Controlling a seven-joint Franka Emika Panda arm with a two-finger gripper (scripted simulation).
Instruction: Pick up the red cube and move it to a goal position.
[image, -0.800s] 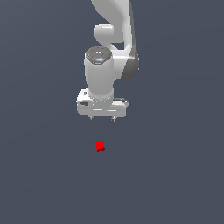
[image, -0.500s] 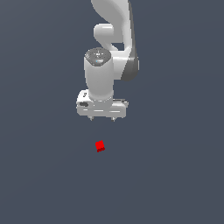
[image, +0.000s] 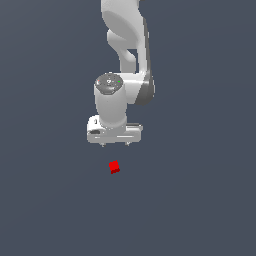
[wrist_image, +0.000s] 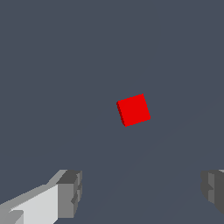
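The small, plain bright-red cube (image: 114, 167) lies alone on the flat dark grey-blue floor (image: 200, 200), turned a little askew to my jaws. In the exterior view it sits just below my white two-fingered gripper (image: 115, 144), apart from it and untouched; in the wrist view the same cube (wrist_image: 133, 110) shows between and beyond my two grey fingertips (wrist_image: 70, 192).

My jaws stand wide apart with nothing between them. Against the frames from a moment ago, the cube has not shifted, while my hand has moved mainly down the exterior view, toward the cube, so it now sits more nearly over the cube. My upper links have also leaned that way.

I judge this as the alignment step nearly done: lowering has begun but closing has not, and no goal marker is visible.
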